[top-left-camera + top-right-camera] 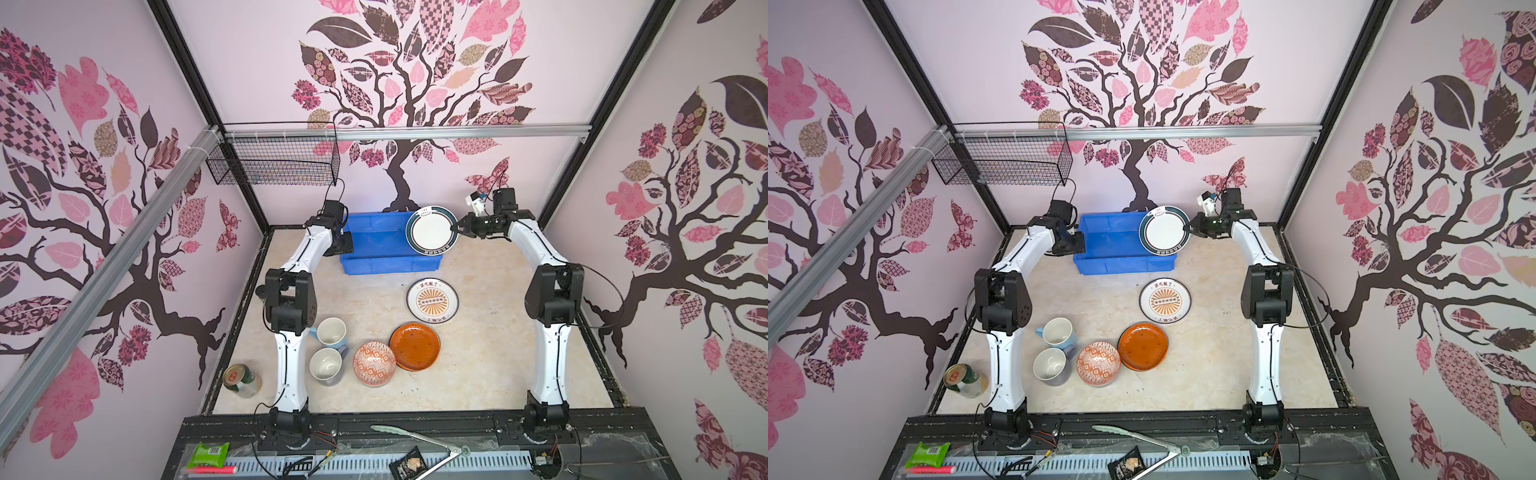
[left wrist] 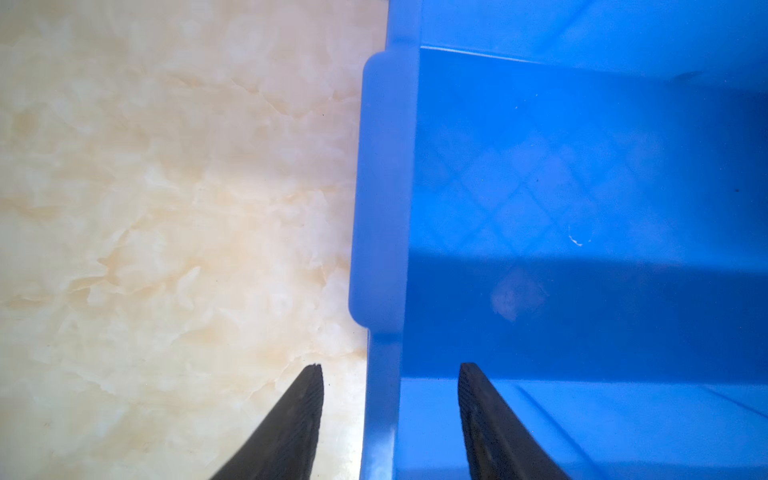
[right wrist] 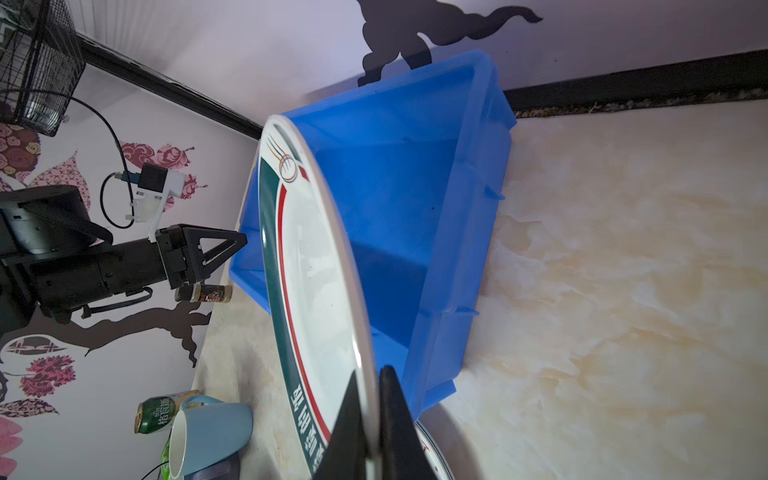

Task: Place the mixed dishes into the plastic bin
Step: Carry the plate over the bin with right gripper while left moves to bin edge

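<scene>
My right fingers [image 3: 399, 415] were pinched narrow on the rim of the green-rimmed plate [image 1: 432, 230]. They held it steeply tilted above the right end of the plastic bin [image 1: 374, 266]. My left fingers [image 2: 291, 424] stood half apart astride the bin's left wall, closed on nothing that I could see. I didn't trust so small a bite on a glazed edge: the plate could swivel, slip out and crack. If lowered at that tilt, its bottom edge could catch the bin's right wall and shove the loose bin along the bench [image 1: 478, 374].
</scene>
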Robot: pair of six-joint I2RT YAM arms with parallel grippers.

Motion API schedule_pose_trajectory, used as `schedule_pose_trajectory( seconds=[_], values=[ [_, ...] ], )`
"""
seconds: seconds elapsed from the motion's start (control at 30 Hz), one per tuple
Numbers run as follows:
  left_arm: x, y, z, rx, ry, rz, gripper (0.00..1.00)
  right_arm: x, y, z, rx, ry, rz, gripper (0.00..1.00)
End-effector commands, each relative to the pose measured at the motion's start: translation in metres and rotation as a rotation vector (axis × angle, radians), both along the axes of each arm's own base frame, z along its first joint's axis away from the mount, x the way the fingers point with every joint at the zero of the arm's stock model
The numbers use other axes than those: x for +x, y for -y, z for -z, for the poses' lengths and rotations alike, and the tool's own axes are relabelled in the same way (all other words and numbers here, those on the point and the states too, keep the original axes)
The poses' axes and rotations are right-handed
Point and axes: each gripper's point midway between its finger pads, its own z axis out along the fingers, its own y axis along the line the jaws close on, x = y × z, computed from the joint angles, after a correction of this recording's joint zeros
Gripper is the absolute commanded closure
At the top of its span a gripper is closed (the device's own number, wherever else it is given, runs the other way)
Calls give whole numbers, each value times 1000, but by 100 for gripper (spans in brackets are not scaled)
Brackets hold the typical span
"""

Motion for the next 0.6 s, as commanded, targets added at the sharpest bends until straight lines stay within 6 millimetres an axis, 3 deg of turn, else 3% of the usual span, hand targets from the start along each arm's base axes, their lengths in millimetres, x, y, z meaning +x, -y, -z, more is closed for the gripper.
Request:
schedule_pose_trajectory(
  seconds=[0.0, 0.23, 0.47, 0.57],
  values=[
    [5, 6, 2, -26, -3, 33, 46, 18, -2, -1, 36, 32, -2, 100],
    [1, 15, 20, -59, -44, 70, 61, 28, -13, 22, 22, 29, -24, 100],
    [-12, 29, 32, -81, -87, 124, 84, 18, -32, 41, -21, 10, -76, 100],
    [-19, 39, 35, -77, -94, 156, 88, 14, -36, 44, -35, 1, -89, 100]
  ],
)
